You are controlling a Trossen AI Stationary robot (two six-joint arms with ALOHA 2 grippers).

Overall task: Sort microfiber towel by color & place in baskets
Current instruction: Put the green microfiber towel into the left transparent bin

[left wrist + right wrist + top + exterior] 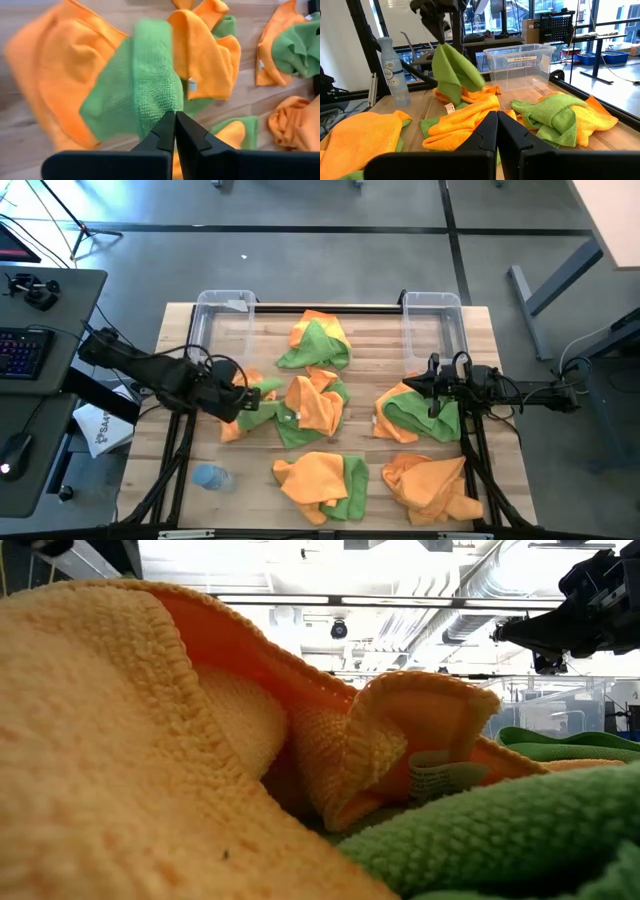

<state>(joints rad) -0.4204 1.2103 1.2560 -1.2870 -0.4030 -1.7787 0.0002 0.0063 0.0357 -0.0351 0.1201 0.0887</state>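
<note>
Green towel (451, 71) hanging from left gripper (436, 31)

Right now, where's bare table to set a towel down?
Bare wood: front-left corner around the bottle, and the strip between the left basket and the back towel pile. Centre and right side are crowded with orange and green towels. Both baskets are empty.

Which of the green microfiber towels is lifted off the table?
The green microfiber towel pinched in the left gripper, hanging from its shut fingers above the left-hand pile; every other green towel lies on the wooden table.
</note>
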